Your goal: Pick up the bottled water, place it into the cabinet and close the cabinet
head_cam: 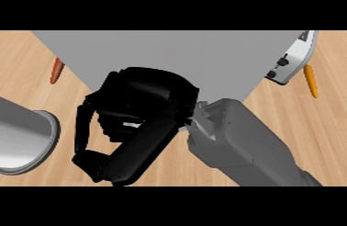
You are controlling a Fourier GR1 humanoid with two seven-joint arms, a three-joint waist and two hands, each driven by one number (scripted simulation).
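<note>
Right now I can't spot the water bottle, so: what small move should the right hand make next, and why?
Probably ease the black right hand forward and a little to the right: it covers the big grey cabinet panel's near edge, and no bottle shows, so closing the cabinet seems next.

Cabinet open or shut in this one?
Cannot tell. The head view shows the cabinet only as a flat grey surface, and the right hand covers its near corner; no door edge shows.
</note>
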